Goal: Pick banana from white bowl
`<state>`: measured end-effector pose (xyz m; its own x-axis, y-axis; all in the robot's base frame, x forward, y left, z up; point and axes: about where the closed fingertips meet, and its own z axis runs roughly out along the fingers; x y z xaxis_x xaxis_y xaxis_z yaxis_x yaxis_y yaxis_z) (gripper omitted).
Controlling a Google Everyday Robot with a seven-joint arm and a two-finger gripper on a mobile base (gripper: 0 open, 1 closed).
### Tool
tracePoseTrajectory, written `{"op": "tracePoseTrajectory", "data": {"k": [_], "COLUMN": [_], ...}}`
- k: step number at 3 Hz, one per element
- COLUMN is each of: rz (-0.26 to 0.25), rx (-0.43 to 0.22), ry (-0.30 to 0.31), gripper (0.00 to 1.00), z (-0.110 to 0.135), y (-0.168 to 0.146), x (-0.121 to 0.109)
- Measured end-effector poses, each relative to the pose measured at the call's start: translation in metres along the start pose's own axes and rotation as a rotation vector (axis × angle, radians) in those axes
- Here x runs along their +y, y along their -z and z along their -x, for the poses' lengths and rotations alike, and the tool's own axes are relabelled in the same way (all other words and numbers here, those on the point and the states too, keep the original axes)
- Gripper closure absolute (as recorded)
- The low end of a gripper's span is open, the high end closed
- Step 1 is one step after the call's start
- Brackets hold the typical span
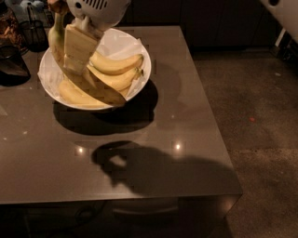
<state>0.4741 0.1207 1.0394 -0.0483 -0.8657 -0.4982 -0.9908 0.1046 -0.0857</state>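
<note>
The white bowl (141,79) sits on the far left part of the brown table (153,139). The long banana (100,90) slants across it from its green-tinged neck (56,35) at upper left down to the bowl's front rim. My gripper (77,46) comes down from the top of the camera view. Its pale fingers (79,44) are shut on the banana's upper half. Two shorter plump bananas (116,65) lie to the right of it in the bowl. A paler banana (74,95) lies at the bowl's front left.
A black wire-mesh cup (35,28) and a dark object (11,65) stand left of the bowl. The table's right edge (214,116) drops to a speckled floor (260,139). A white robot part (284,11) is at the top right.
</note>
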Motion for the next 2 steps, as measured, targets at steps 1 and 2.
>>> {"op": "tracePoseTrajectory", "data": {"k": [1, 2], "rz": [-0.043, -0.061], "rx": [0.005, 0.015], "ry": [-0.051, -0.102], "gripper": [1.0, 1.0], "z": [-0.011, -0.025], "y": [0.018, 0.027], "x": [0.023, 0.032]}}
